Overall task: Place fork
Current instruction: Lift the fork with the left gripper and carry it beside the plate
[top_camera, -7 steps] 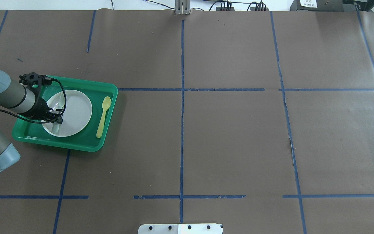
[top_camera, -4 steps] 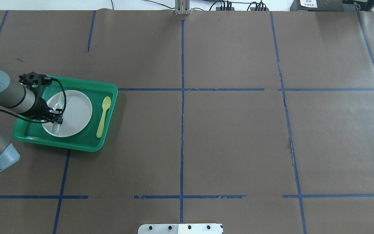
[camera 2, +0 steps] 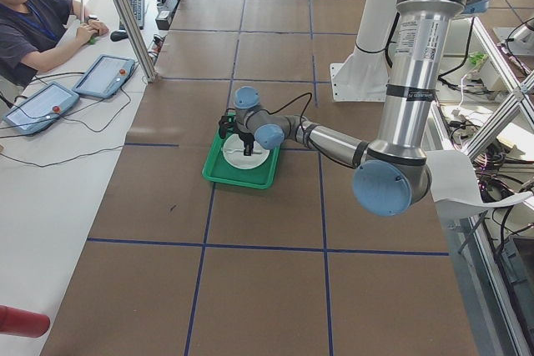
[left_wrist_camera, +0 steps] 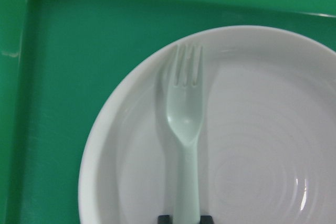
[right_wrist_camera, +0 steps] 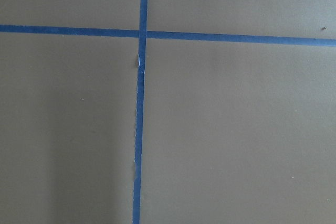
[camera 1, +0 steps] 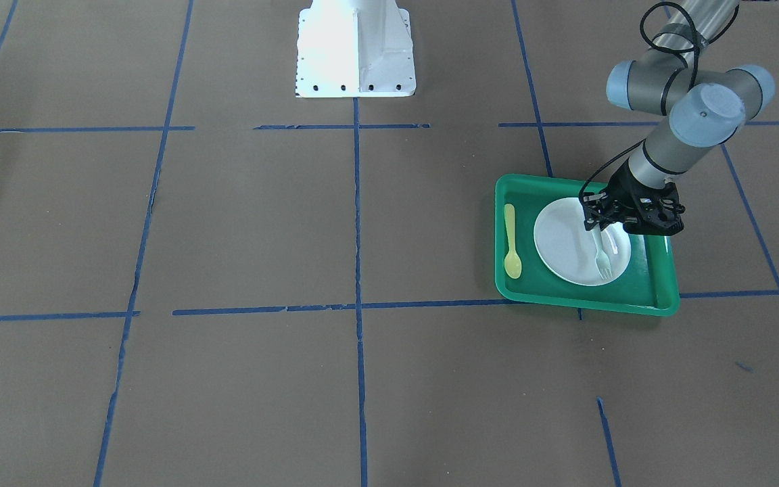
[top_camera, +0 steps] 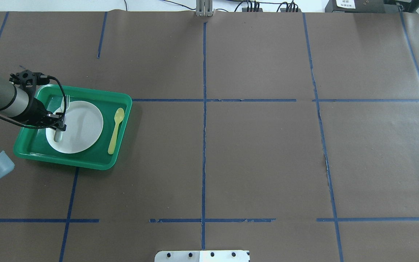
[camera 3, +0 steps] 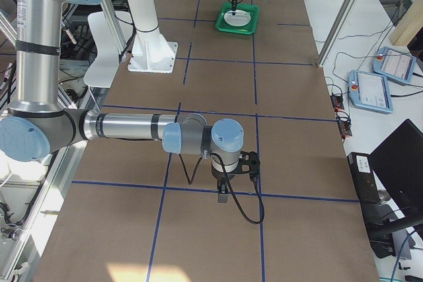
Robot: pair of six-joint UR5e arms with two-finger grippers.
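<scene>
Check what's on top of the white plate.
Only the fork, tines near the rim, handle pinched by the left gripper. Whether it touches the white plate is unclear; the plate shows beneath it, but any gap is hard to judge.

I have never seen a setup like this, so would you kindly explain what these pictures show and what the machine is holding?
These are two robot arms at a table covered in brown paper with blue tape lines. Two cameras look down from above, two look along the table from its ends, and one sits on each wrist. On the table stands a green plastic tray holding a round white plate and, beside it, a yellow plastic spoon. The left gripper is shut on the handle of a pale translucent plastic fork, over the plate; whether they touch I cannot tell. The right gripper hangs over the paper near the other end.
</scene>
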